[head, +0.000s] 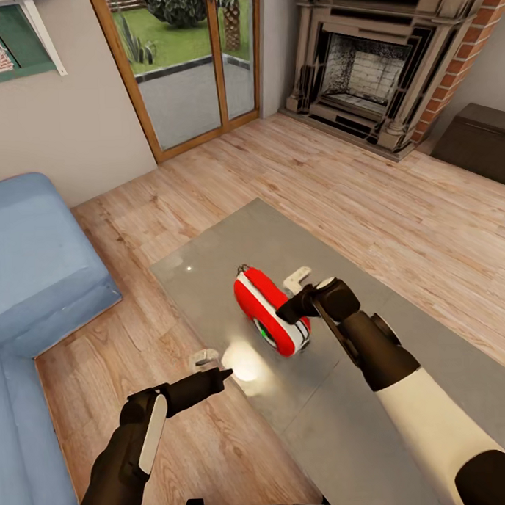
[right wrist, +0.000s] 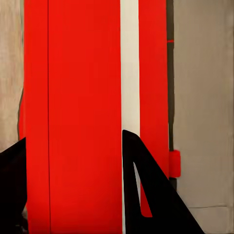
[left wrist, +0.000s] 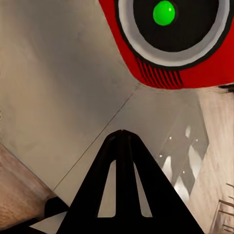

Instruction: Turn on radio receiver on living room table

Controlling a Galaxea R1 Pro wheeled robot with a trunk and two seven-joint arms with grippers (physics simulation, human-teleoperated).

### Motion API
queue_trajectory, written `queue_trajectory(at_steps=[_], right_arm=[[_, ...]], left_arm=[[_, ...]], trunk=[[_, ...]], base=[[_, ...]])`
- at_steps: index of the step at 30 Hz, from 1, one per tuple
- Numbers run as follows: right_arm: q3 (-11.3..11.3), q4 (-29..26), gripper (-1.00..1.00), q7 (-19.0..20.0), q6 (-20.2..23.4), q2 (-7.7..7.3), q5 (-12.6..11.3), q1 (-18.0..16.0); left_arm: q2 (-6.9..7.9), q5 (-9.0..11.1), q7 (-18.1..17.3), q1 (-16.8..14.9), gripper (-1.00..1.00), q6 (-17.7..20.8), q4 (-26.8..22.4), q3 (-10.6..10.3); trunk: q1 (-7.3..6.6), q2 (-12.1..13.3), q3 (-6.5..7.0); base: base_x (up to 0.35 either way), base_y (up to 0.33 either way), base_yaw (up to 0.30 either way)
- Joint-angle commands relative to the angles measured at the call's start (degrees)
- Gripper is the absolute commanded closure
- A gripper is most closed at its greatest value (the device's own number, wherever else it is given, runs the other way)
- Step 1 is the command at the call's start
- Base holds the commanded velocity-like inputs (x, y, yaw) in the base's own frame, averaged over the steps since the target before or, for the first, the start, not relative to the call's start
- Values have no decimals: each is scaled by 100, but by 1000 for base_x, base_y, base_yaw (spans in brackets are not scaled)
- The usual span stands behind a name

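Radio receiver (left wrist: 175,39) dial glows green, left wrist view.

red radio receiver (head: 270,314), held above grey table (head: 209,273)

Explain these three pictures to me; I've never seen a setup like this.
These are simulator renders from a wheeled robot with two arms. The wide picture comes from its head camera, looking down at a grey table in a living room, with a blue sofa and a fireplace. The other two come from cameras near each gripper. A red radio receiver is held above the table. The right gripper has its fingers either side of the radio. The left gripper, closed and empty, points at the radio's dial, where a green light shows.
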Motion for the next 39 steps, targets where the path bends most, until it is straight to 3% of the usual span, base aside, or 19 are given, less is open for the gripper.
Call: queue_trajectory(at_steps=[1,4,8,19,32,39], right_arm=[[6,-144,100,-81,26,-4,-23,2],[20,-314,100,-121,26,2,327,2],[25,-365,100,-122,26,6,471,2],[36,-397,100,-89,26,-88,447,2],[35,-394,100,-86,26,-97,434,7],[35,-399,100,-87,26,-97,433,174]], left_arm=[[8,-6,-6,0,100,0,1,-4],[45,-17,-34,0,100,0,-14,-6],[88,-22,-47,0,100,0,-44,-6],[307,-36,-48,0,100,-8,22,2],[319,-38,-32,0,100,-8,122,3],[319,-31,-26,0,100,-3,127,3]], trunk=[[0,0,0],[0,0,0],[0,0,0],[0,0,0],[0,0,0],[0,0,0]], base=[[0,0,0],[0,0,0],[0,0,0],[0,0,0],[0,0,0],[0,0,0]])
